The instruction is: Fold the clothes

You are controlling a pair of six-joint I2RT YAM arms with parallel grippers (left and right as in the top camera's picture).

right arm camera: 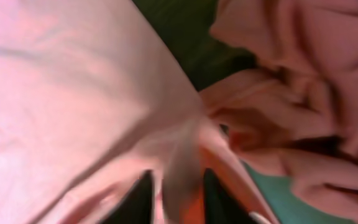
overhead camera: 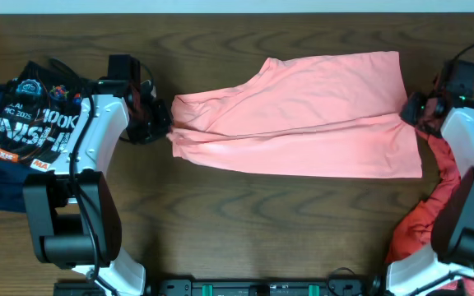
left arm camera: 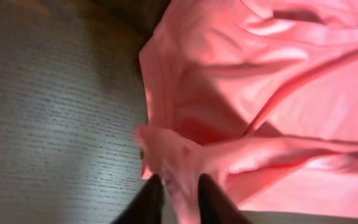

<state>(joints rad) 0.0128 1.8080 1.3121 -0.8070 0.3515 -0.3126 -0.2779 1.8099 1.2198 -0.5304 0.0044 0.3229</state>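
A salmon-pink garment (overhead camera: 303, 115) lies spread across the middle of the wooden table, partly folded over itself. My left gripper (overhead camera: 164, 125) is at its left edge and is slightly open around a bunched fold of the pink cloth (left arm camera: 179, 186). My right gripper (overhead camera: 412, 108) is at the garment's right edge and is opening on the pink fabric (right arm camera: 178, 186). In the right wrist view the cloth hangs between the two dark fingers.
A dark navy printed T-shirt (overhead camera: 23, 131) lies at the far left by the left arm. A crumpled red-orange garment (overhead camera: 434, 205) lies along the right edge, also in the right wrist view (right arm camera: 303, 74).
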